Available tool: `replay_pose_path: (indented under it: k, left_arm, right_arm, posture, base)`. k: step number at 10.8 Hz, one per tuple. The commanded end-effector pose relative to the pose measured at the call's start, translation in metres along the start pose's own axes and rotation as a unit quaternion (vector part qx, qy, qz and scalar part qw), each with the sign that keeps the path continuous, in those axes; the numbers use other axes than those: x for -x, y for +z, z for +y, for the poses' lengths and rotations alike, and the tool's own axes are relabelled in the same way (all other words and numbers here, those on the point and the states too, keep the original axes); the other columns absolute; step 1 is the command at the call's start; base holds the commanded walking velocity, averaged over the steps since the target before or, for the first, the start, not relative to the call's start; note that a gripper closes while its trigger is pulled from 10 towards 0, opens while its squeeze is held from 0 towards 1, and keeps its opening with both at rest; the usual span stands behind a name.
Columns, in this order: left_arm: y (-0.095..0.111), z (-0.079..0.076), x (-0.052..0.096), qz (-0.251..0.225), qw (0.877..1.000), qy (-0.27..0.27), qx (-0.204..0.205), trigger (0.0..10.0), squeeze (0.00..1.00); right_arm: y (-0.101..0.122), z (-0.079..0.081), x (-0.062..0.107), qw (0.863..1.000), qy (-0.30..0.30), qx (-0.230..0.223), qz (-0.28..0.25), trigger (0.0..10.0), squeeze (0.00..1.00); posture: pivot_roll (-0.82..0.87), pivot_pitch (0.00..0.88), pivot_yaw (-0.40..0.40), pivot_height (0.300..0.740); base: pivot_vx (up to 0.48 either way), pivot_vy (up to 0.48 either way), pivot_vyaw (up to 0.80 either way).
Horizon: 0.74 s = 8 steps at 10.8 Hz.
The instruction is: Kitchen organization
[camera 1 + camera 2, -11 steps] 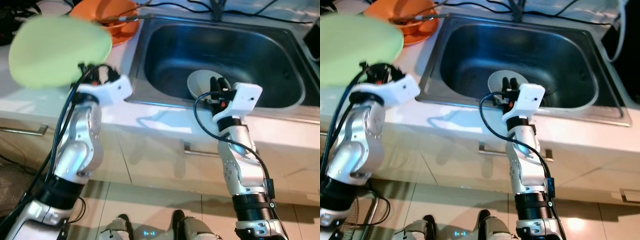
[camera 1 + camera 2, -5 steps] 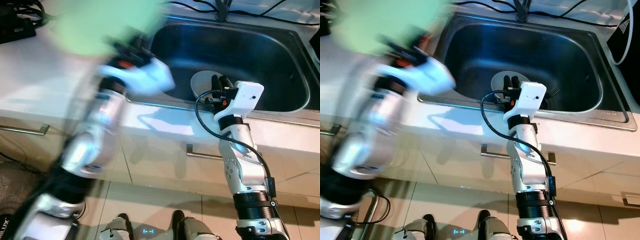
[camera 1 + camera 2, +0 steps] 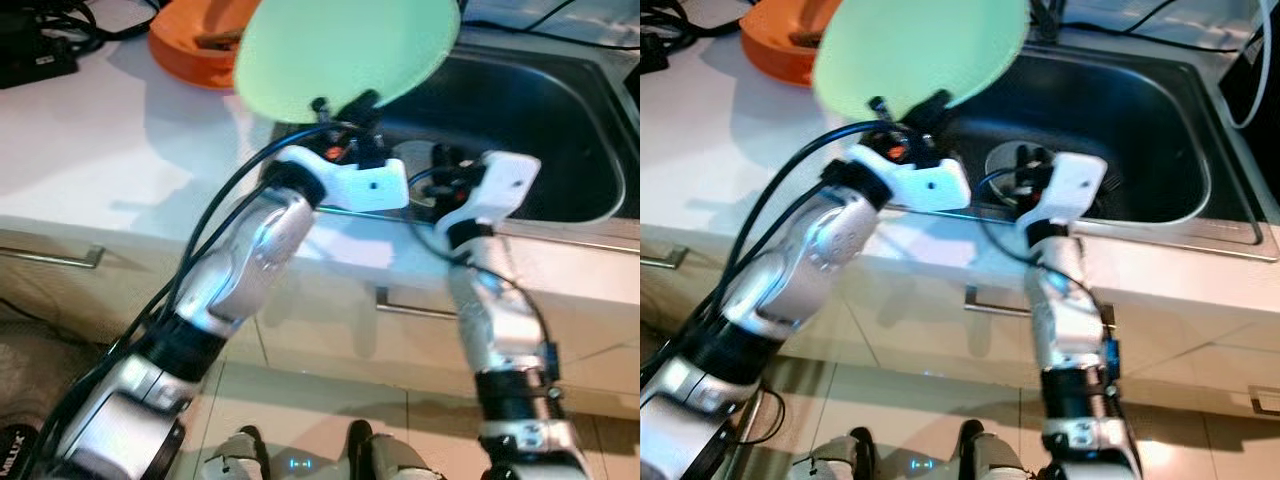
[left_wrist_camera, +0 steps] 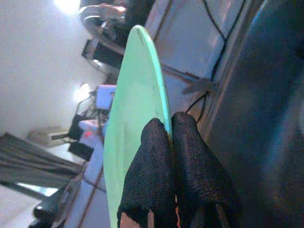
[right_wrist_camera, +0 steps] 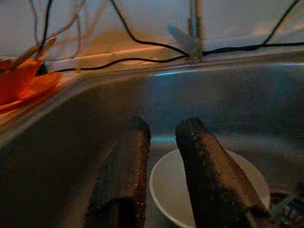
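My left gripper point(image 3: 340, 100) is shut on the rim of a pale green plate point(image 3: 345, 50), held up over the left edge of the steel sink point(image 3: 560, 120). In the left wrist view the two fingers point(image 4: 164, 161) pinch the green plate point(image 4: 130, 123) edge-on. My right gripper point(image 3: 447, 160) hovers open over the near side of the sink, above a white bowl point(image 5: 204, 187) on the sink bottom. Its two fingers point(image 5: 204, 161) stand apart with nothing between them.
An orange bowl point(image 3: 190, 45) with utensils in it sits on the white counter point(image 3: 90, 140) at the back left. Black cables point(image 3: 60, 20) lie at the counter's far left. A faucet point(image 5: 194, 28) rises behind the sink. Cabinet handles point(image 3: 50, 258) run below the counter edge.
My left arm has swung the green plate to the right, from over the counter to over the sink's left edge. The right gripper has stayed above the white bowl.
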<state>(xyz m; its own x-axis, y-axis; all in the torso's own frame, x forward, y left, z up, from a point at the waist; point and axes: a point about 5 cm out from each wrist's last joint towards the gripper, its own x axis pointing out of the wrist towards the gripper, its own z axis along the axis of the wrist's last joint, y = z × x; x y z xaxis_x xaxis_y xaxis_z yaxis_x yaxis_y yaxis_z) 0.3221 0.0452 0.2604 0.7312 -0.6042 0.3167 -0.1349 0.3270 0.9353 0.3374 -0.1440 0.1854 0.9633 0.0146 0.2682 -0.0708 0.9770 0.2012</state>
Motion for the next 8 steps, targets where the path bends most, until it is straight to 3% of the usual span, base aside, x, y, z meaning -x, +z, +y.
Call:
replay_pose_path:
  k: [1, 5, 7, 8]
  left_arm:
    - [0.007, 0.002, -0.003, -0.025, 1.0, 0.012, 0.0, 10.0, 0.0]
    - [0.004, -0.002, 0.0, -0.038, 0.999, 0.012, 0.007, 10.0, 0.0]
    - [0.007, -0.008, 0.001, -0.044, 0.999, -0.006, 0.008, 10.0, 0.0]
    - [0.009, -0.01, 0.001, -0.048, 0.999, -0.007, 0.01, 10.0, 0.0]
  right_arm:
    - [0.0, -0.012, -0.001, 1.0, -0.02, -0.018, 0.011, 10.0, 1.0]
    - [0.016, -0.023, -0.011, 0.994, -0.035, -0.107, 0.013, 10.0, 1.0]
    - [0.018, -0.035, -0.013, 0.976, -0.053, -0.211, 0.03, 10.0, 1.0]
    - [0.019, -0.043, -0.013, 0.974, -0.062, -0.217, 0.027, 10.0, 1.0]
  posture:
    - [0.08, 0.169, -0.019, 0.74]
    - [0.07, 0.154, -0.017, 0.74]
    - [0.07, 0.149, -0.017, 0.74]
    - [0.08, 0.146, -0.018, 0.74]
  base:
    - [0.0, 0.0, 0.0]
    - [0.0, 0.0, 0.0]
    - [0.0, 0.0, 0.0]
    - [0.0, 0.0, 0.0]
